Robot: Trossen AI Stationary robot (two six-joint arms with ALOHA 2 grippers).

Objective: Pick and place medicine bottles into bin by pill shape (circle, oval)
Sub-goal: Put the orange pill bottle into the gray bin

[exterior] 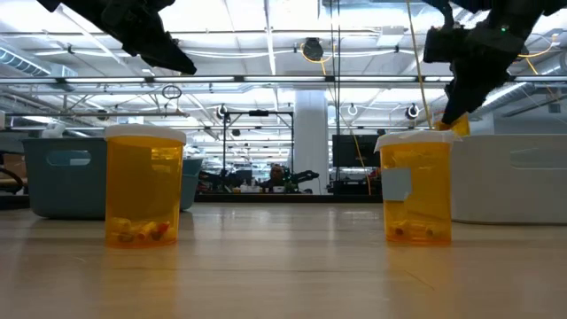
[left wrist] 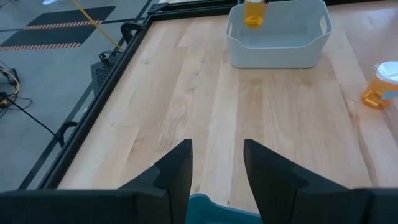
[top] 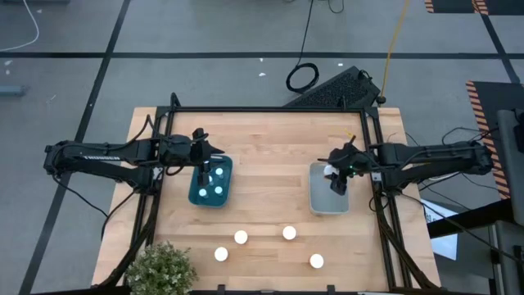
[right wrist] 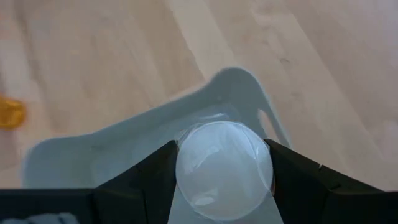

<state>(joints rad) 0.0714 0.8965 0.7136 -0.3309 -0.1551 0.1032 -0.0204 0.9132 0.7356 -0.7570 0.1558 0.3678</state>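
Over white bin (top: 329, 202): right gripper (top: 337, 182) clamped on white-capped bottle (right wrist: 224, 169). Left gripper (left wrist: 217, 163) parted, empty, above teal bin (top: 199, 197).

- the high view is evenly and brightly lit from above; the wooden table (top: 270, 197) shows only soft, short shadows under the arms.
- white bottle caps (top: 240, 238) near the table's front edge glare to blank discs.
- in the low view, ceiling light strips (exterior: 266, 35) backlight the scene, leaving the arms as dark silhouettes; the table's near edge is blurred.
- the amber bottles (exterior: 143, 190) glow translucent.
- the right wrist view is soft throughout, the close white cap (right wrist: 224, 168) out of focus.
- the left wrist view is sharp, with mild bending at its edges.
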